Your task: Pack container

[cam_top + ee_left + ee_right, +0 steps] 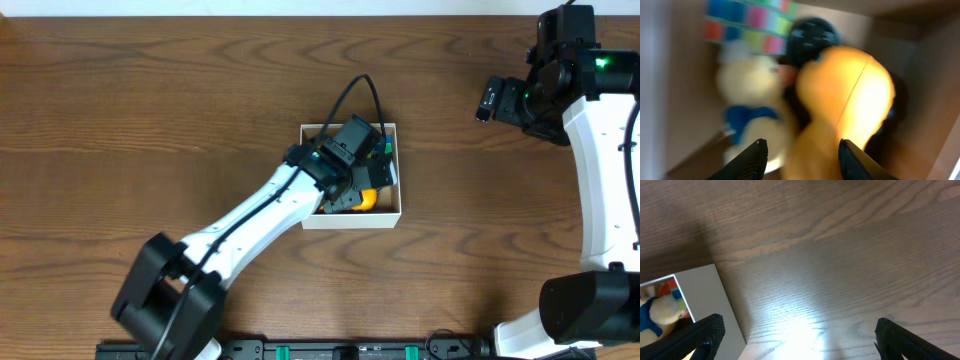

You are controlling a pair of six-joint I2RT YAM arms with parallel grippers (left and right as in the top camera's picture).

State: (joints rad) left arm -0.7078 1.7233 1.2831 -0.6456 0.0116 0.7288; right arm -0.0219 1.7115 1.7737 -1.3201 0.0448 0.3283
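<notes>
The container (350, 220), a square white-walled box, sits at the table's middle. My left gripper (362, 168) reaches down into it. In the blurred left wrist view its fingers (802, 152) are apart, just above a yellow toy (845, 95) that lies between them. Beside it lie a white plush with blue (747, 85), a dark round toy (812, 35) and a multicoloured block (747, 22), all inside (930, 90). The yellow toy also shows from overhead (368, 200). My right gripper (490, 100) is open and empty over bare table at the far right (800, 335).
The right wrist view shows the container's white wall (705, 300) at its lower left, with the white plush (662, 311) inside. The left arm's cable (350, 95) loops above the container. A black rail (350, 350) runs along the table's front edge.
</notes>
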